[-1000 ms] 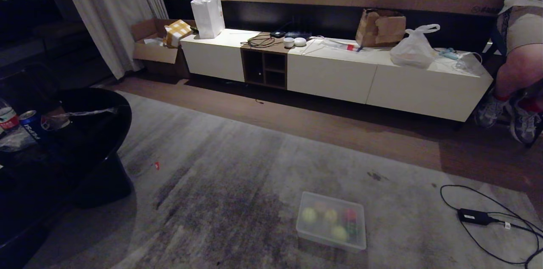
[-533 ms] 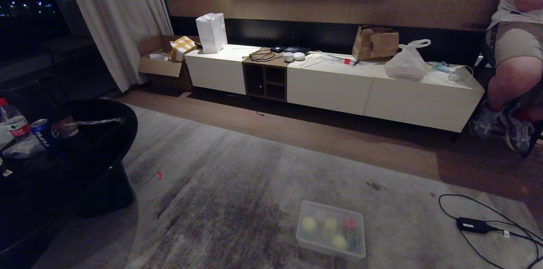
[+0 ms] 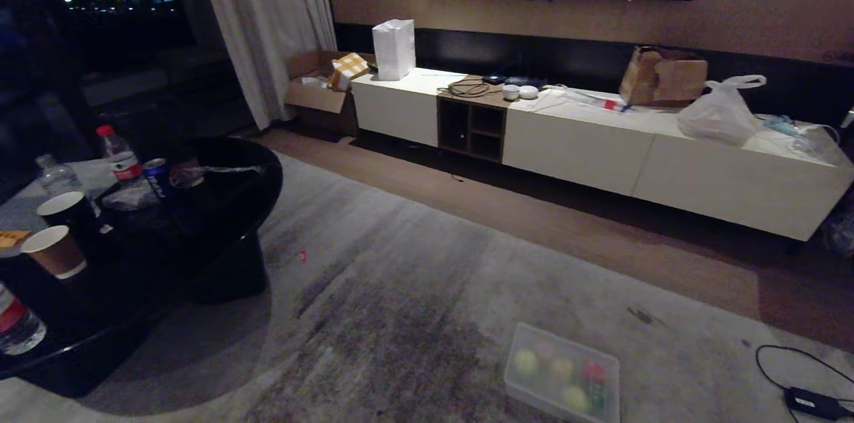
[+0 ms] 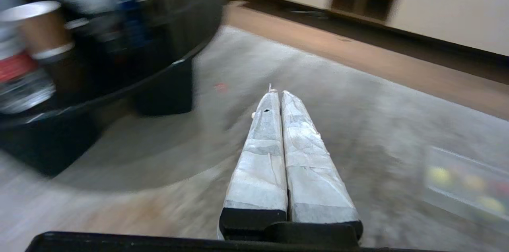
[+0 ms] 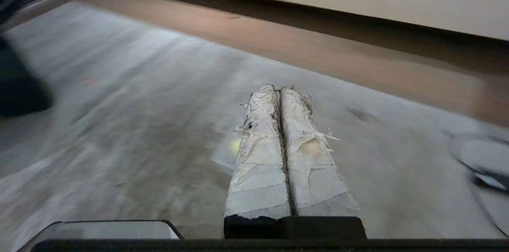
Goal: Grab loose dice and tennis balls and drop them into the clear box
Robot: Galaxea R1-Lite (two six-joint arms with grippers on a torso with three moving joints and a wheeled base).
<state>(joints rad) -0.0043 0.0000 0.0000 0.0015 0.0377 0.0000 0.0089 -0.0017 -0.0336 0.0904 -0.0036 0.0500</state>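
Carpet (image 3: 413,289) ahead of me carries one clear box (image 3: 562,375), well right of the black table (image 3: 200,209). Through its wall I count three yellow-green blurs and one red; which are tennis balls I cannot tell. Left gripper (image 4: 277,94) and right gripper (image 5: 279,88) both hang with fingers pressed together, holding nothing.

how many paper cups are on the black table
2, both near the left edge of the head view on the black table: a dark paper cup behind and a brown paper cup just in front. More may sit out of frame.
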